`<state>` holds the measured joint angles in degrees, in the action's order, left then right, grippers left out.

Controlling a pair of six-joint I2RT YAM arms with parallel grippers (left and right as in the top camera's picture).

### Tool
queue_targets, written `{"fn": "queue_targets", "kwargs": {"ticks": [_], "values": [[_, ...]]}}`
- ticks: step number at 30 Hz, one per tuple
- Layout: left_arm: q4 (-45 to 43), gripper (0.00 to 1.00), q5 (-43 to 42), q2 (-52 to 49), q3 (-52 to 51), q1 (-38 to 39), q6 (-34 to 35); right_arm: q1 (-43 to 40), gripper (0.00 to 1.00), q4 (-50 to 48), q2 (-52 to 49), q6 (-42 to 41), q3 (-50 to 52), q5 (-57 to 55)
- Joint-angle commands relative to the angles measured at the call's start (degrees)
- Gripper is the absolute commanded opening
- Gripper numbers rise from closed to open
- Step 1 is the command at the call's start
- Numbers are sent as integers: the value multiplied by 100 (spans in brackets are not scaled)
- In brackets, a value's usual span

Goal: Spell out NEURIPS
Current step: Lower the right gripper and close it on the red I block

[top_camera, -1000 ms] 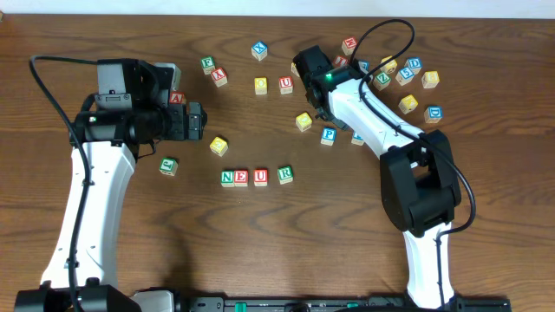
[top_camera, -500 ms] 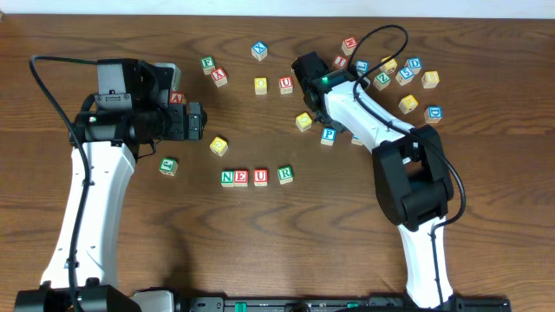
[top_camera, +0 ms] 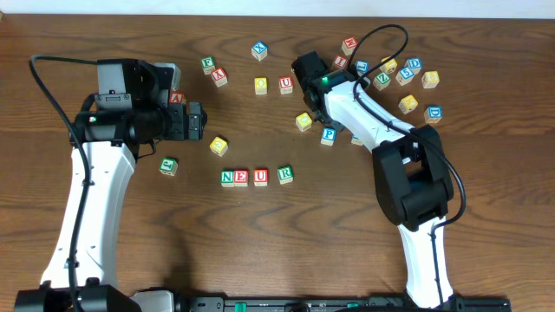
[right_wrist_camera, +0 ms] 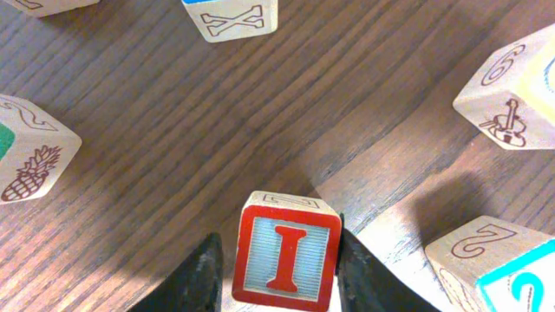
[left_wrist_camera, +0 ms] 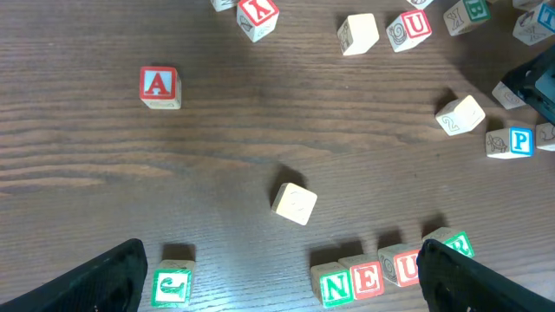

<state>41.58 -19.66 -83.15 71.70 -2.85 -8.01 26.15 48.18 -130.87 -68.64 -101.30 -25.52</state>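
Note:
A row of cubes reads N (top_camera: 227, 178), E (top_camera: 242, 178), U (top_camera: 261, 178), then a small gap and R (top_camera: 284, 175); the left wrist view shows it at N (left_wrist_camera: 336, 285) to R (left_wrist_camera: 455, 245). The red I cube (right_wrist_camera: 286, 258) rests on the wood with my right gripper (right_wrist_camera: 279, 273) closing on its two sides. From overhead the right gripper (top_camera: 305, 97) hides that cube. The blue P cube (top_camera: 328, 135) lies just below the right arm. My left gripper (left_wrist_camera: 282, 295) hangs wide open above the table, left of the row, holding nothing.
Around the I cube stand an X cube (right_wrist_camera: 232, 17), a pineapple cube (right_wrist_camera: 30, 147) and number cubes (right_wrist_camera: 512, 87). A cluster of cubes (top_camera: 408, 74) fills the back right. An A cube (left_wrist_camera: 160, 87), a pale cube (left_wrist_camera: 294, 203) and a green-lettered cube (left_wrist_camera: 172, 287) lie near the left gripper.
The right arm's elbow shifted slightly up and left a second ago, then held still. The left arm and the lettered row have not moved.

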Motion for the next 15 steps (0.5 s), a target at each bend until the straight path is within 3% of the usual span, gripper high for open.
{"fn": "queue_targets", "kwargs": {"ticks": [1, 15], "values": [[-2, 98, -85, -7, 129, -13, -118, -72, 34, 7, -7, -50, -81, -155], [0, 98, -85, -7, 129, -13, -118, -72, 28, 4, -7, 57, -81, -151]]}}
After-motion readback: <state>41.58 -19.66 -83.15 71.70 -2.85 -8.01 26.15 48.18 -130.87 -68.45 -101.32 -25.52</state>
